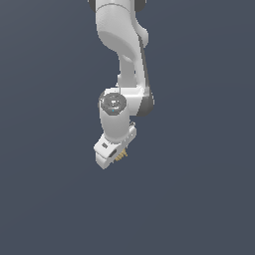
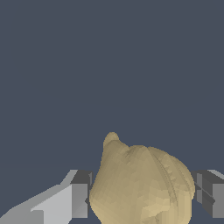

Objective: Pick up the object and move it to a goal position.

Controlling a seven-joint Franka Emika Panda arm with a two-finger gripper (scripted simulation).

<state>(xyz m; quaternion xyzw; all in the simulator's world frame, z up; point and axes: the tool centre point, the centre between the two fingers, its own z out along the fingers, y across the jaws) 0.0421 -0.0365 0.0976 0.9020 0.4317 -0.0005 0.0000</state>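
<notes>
The object [image 2: 142, 186] is a tan-yellow, ridged, lumpy item with a small nub on one side. In the wrist view it fills the space between the two grey fingertips [image 2: 78, 197], which press on both its sides. In the exterior view only a small tan sliver of the object [image 1: 121, 155] shows behind the white gripper [image 1: 115, 154], which hangs tilted under the white arm [image 1: 122, 45] in the middle of the picture. The gripper is shut on the object and holds it in the air.
Only a plain dark blue-grey background [image 1: 199, 199] surrounds the arm in both views. No goal marker and no other objects show.
</notes>
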